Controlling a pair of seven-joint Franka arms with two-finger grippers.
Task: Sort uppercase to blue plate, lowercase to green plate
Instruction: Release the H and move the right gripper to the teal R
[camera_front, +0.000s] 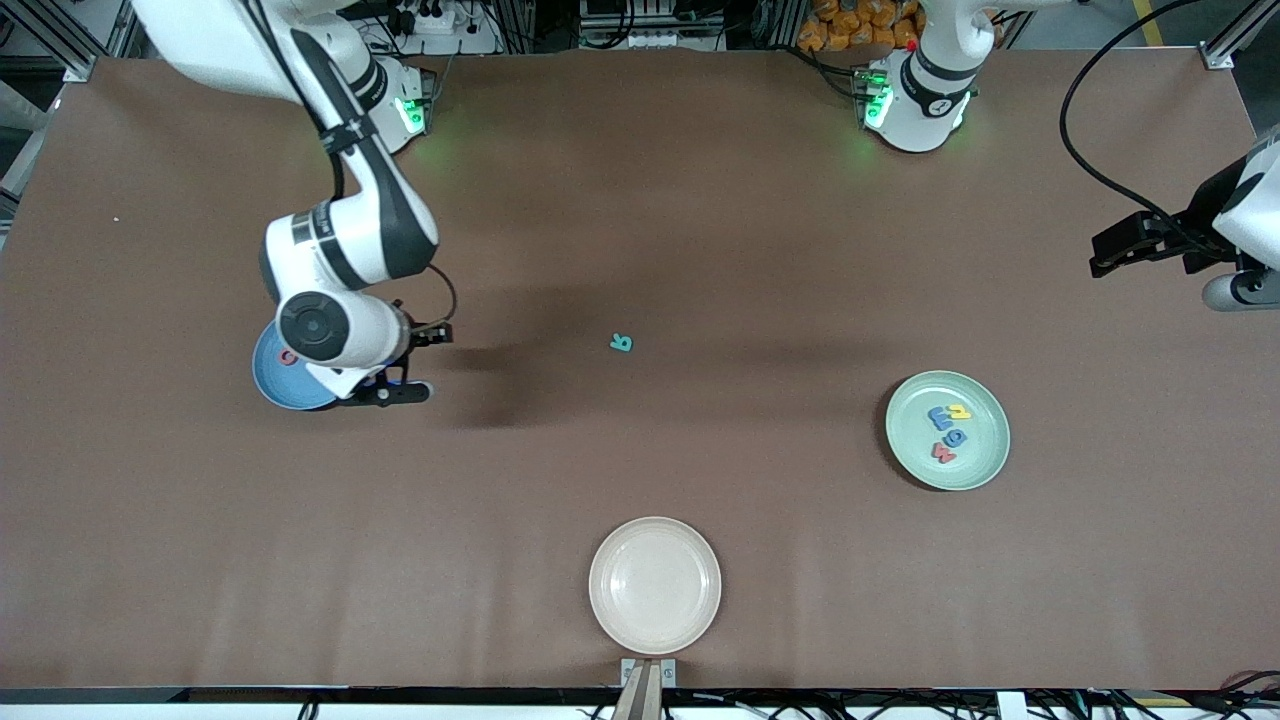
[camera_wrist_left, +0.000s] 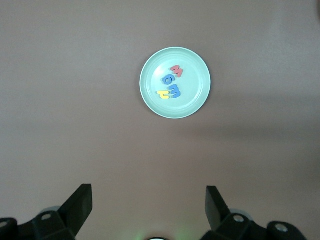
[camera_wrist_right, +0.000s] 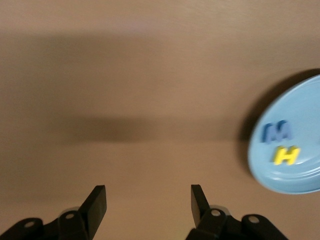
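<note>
Front view: green plate, right of centre, holds four lowercase. Blue plate, centre-left under the right arm, shows W, H, Q. Teal R lies mid-frame on the counter, unsorted. Right tool empty, jaws apart, by the blue plate; left tool waits, wide open, empty.

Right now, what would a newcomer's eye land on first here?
A lone teal R lies mid-table, on no plate. The right hand, open and empty, hangs beside the blue plate, which holds a blue W and yellow H. Four lowercase letters sit in the green plate.
</note>
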